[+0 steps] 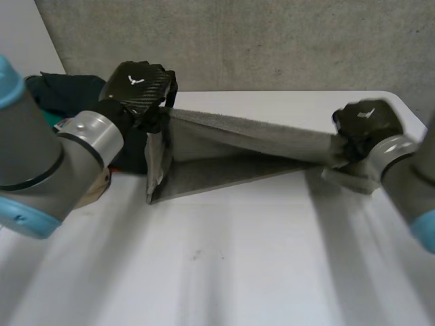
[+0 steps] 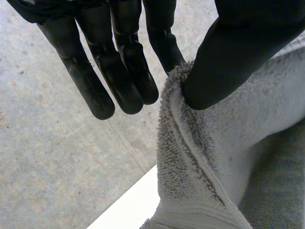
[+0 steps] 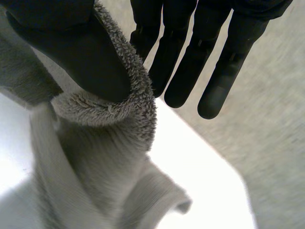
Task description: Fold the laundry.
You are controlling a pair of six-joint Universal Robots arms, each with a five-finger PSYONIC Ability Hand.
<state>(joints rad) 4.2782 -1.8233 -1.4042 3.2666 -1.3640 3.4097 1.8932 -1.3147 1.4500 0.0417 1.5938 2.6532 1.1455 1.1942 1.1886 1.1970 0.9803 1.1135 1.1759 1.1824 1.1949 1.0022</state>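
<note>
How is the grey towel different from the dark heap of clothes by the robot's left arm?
The grey towel is pale grey; the dark heap is nearly black with a bit of teal. The grey towel is stretched out, pinched at its ends by the left hand and the right hand; the dark heap lies bunched up, with no hand on it. Both are cloth at the white table.

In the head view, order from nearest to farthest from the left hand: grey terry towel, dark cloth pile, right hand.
1. Grey terry towel: pinched in the left hand.
2. Dark cloth pile: close on its left.
3. Right hand: at the towel's far end.
</note>
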